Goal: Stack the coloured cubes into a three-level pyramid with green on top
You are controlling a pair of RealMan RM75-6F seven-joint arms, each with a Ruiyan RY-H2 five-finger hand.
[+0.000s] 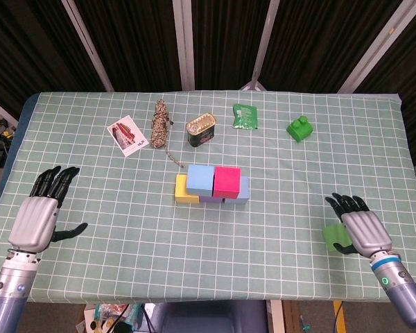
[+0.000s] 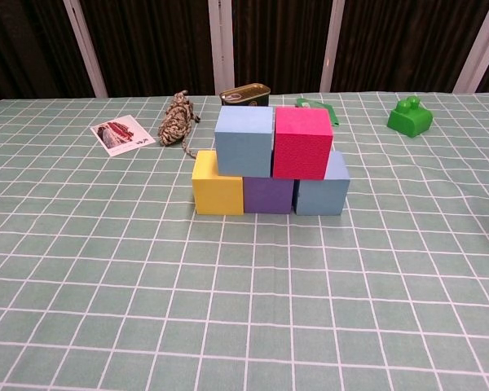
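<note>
The table point(image 1: 90, 277) carries a pyramid that is two levels up. Its base is a row of three touching cubes: the yellow cube point(image 2: 218, 183), the purple cube point(image 2: 268, 195) and a greyish-blue cube point(image 2: 324, 191). On that row sit the light blue cube point(image 2: 244, 141) and the pink cube point(image 2: 302, 142), side by side. The top spot is bare, so I judge one step is left: the green cap.

The green cube point(image 1: 331, 236) lies well to the right of the pyramid, in the near half of the table, just beside the right hand point(image 1: 360, 227), whose fingers are spread and hold nothing. The left hand point(image 1: 35, 220) hovers well to the pyramid's left, likewise spread and empty. The green toy block point(image 1: 299, 128) beyond the pyramid looks like a distractor.
</note>
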